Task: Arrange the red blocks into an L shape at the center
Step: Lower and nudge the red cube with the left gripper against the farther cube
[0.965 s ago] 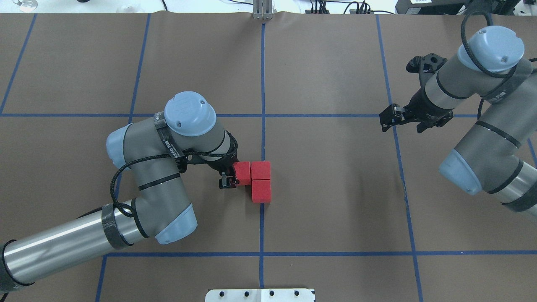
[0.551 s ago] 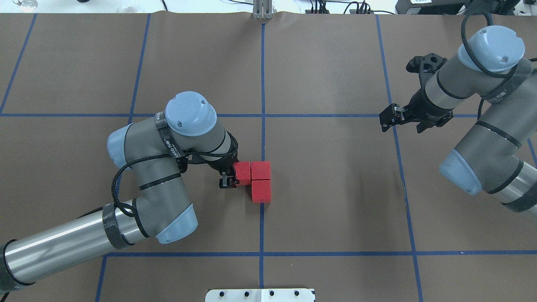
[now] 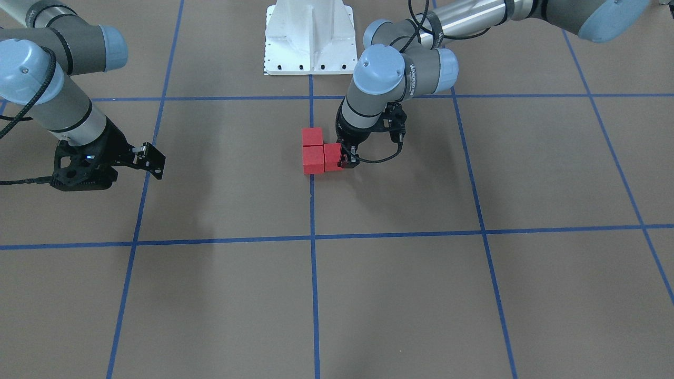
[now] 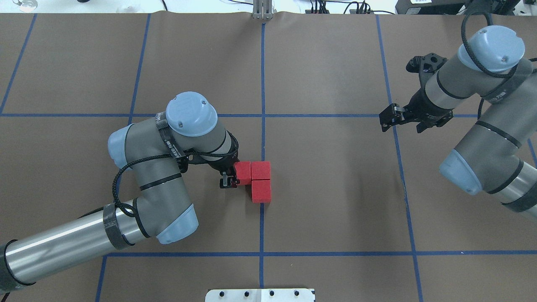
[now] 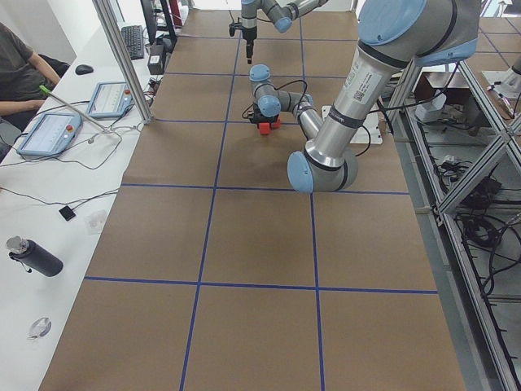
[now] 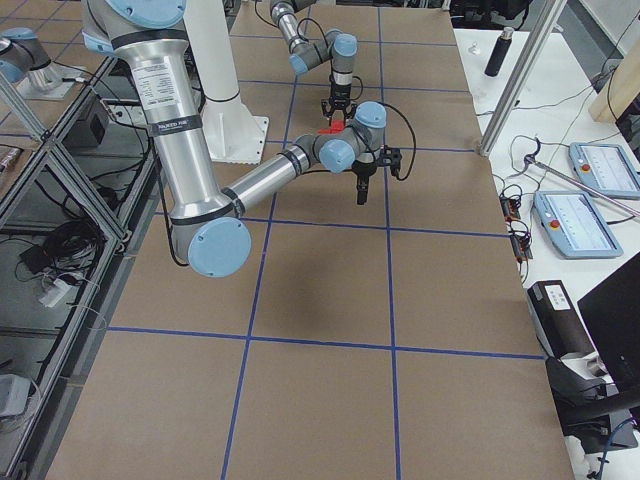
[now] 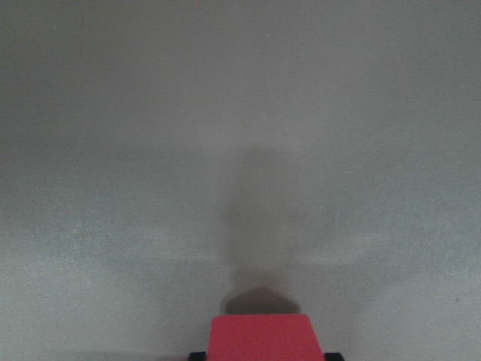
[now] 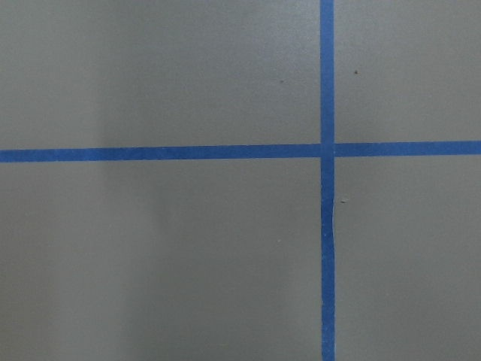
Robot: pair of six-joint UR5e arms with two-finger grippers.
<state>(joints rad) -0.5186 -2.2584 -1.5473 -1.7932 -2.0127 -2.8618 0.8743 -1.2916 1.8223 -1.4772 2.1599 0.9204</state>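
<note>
Three red blocks lie touching at the center, on the middle blue tape line point(image 4: 262, 138). Two point(image 4: 260, 170) point(image 4: 261, 191) sit on the line and the third point(image 4: 242, 173) adjoins the far one on its left, so they make an L. They also show in the front view point(image 3: 314, 152). My left gripper point(image 4: 235, 174) point(image 3: 343, 153) is low at the table and shut on the third block, which sits between its fingertips in the left wrist view point(image 7: 261, 337). My right gripper point(image 4: 387, 118) point(image 3: 152, 159) hovers empty over a tape crossing far to the right and looks open.
The white robot base point(image 3: 309, 37) stands at the table's near edge. Blue tape lines divide the brown surface point(image 4: 335, 188). A side bench with tablets point(image 5: 49, 130) and a seated person lies beyond the far edge.
The left arm has crept very slightly to the right. The blocks and the right arm have not moved.
</note>
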